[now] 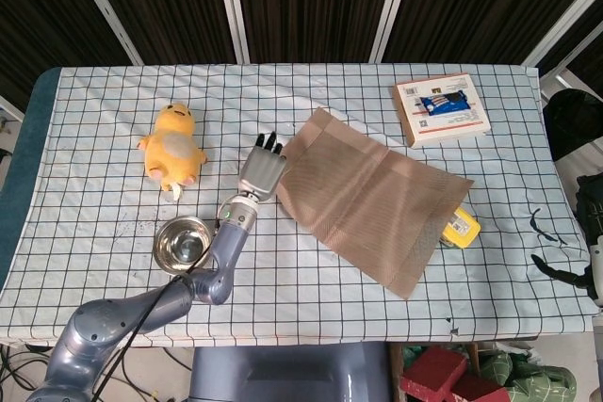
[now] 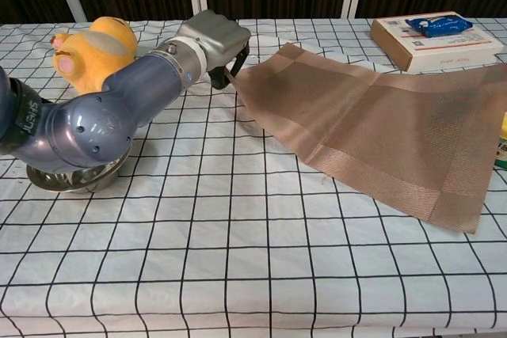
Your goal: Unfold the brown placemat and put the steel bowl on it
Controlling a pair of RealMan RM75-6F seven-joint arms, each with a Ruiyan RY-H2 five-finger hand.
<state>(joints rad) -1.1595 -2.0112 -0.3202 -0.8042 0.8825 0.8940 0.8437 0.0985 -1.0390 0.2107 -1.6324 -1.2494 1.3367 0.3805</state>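
Note:
The brown placemat (image 1: 372,200) lies unfolded and flat, set at a slant right of the table's centre; the chest view shows the placemat (image 2: 372,124) too. My left hand (image 1: 262,171) is at its left corner, and in the chest view the fingers of the left hand (image 2: 212,43) curl down and pinch that corner. The steel bowl (image 1: 184,244) stands upright near the front left, beside my left forearm and apart from the mat. The chest view shows only part of the bowl (image 2: 71,178) under the arm. My right hand is at the right edge of the head view.
A yellow plush chick (image 1: 172,145) lies left of the hand. A white box (image 1: 441,108) with a blue packet sits at the back right. A yellow object (image 1: 460,229) pokes out from under the mat's right edge. Checked cloth covers the table.

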